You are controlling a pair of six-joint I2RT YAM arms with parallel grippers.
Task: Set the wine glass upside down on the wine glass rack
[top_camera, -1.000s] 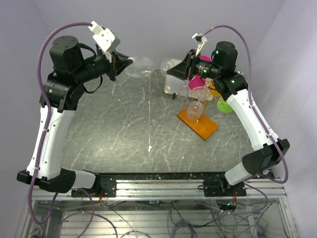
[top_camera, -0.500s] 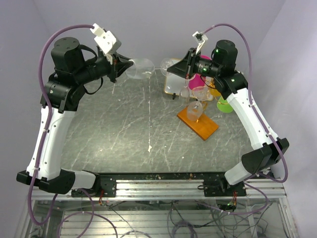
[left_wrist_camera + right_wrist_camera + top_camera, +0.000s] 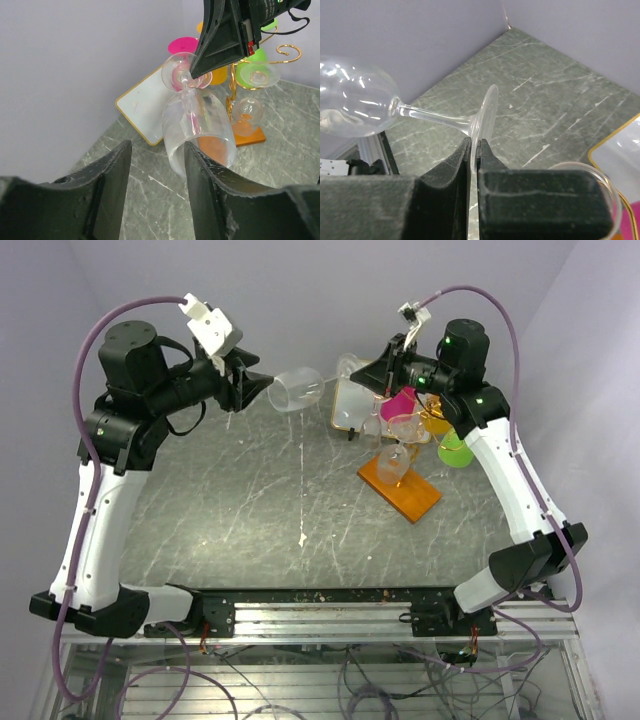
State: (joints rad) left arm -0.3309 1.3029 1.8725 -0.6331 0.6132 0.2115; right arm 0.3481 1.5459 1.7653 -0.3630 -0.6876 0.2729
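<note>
wine glass (image 3: 422,113), foot in right end effector (image 3: 473,148)

Robotics lab, aluminium mounting rail (image 3: 320,617), lilac backdrop (image 3: 300,280), loose cables (image 3: 365,680), marbled tabletop (image 3: 250,500)

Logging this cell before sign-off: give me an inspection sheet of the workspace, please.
Surface: grey marbled table, pale specks.
Job's things: wine glass held level in the air; wine glass rack on its orange base, other clear glasses hanging.
Clutter: gold-framed panel, pink cup, orange cup, green cup around the rack.
Grippers: left gripper open, facing the bowl's mouth; right gripper shut on the glass's foot.
Cables: purple cable looping over each arm.
Surroundings: plain lilac walls.
</note>
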